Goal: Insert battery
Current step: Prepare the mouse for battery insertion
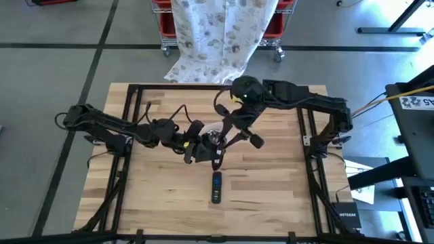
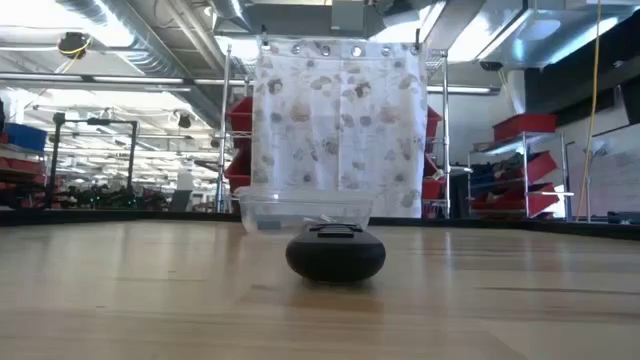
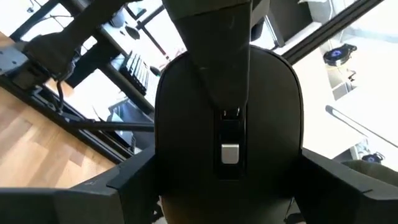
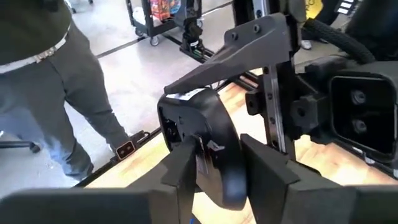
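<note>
A black rounded device (image 3: 227,93), shaped like a computer mouse, is held up over the table's middle. My left gripper (image 1: 202,146) is shut on it. Its open battery slot (image 3: 229,140) shows a small silver piece. My right gripper (image 4: 221,168) reaches in from the far right, fingers narrowly apart, with the black device between them, one at its slot and the other behind it. A dark remote-like device (image 1: 216,186) lies flat on the table nearer the front edge. My left gripper pinches the black device by its two rounded sides (image 3: 163,168) between its two fingers. The device is lifted clear of the table, its slotted face turned toward the left wrist camera. The silver piece sits in the device's slot, clear of my right gripper's one finger there. The device's body hides the other finger's contact. The fingers slant down from the table's far right.
A clear plastic container (image 2: 300,210) stands behind the remote-like device (image 2: 335,252) in the low view. A patterned cloth (image 1: 217,34) hangs beyond the far edge. A person in grey trousers (image 4: 50,93) stands beside the table. Black frame rails (image 1: 308,135) run along both sides.
</note>
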Available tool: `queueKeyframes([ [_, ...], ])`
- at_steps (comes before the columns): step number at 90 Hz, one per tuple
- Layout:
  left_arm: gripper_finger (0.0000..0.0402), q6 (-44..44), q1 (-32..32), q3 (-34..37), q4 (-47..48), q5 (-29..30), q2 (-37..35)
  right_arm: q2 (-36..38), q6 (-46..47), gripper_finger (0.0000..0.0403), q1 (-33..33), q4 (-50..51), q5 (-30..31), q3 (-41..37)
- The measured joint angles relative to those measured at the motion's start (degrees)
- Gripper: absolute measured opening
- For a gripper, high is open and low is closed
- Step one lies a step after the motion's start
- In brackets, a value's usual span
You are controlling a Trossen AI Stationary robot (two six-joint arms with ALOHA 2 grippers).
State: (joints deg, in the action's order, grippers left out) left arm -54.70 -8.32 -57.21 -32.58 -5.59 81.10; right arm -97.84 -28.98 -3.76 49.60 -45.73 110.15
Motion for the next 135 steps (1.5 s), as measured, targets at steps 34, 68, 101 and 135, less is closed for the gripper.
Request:
queueKeyframes([
  [34,0.0282,-0.7,0.3,0.0,1.7,1.0,-0.1,-0.1,0.9,0.0037,0.0,1.3,-0.3,0.0],
  [68,0.0292,-0.2,0.7,-0.2,13.4,4.1,0.0,-0.4,2.8,0.0034,-1.5,8.0,1.8,-4.5],
  [101,0.0295,-1.9,1.1,-0.2,40.5,16.8,-0.2,-0.3,9.2,0.0024,-3.0,3.7,5.5,-24.9],
  [135,0.0296,-10.7,-3.2,-0.1,60.2,19.4,-0.1,10.6,34.0,0.0024,-6.7,-15.4,6.6,-58.6],
])
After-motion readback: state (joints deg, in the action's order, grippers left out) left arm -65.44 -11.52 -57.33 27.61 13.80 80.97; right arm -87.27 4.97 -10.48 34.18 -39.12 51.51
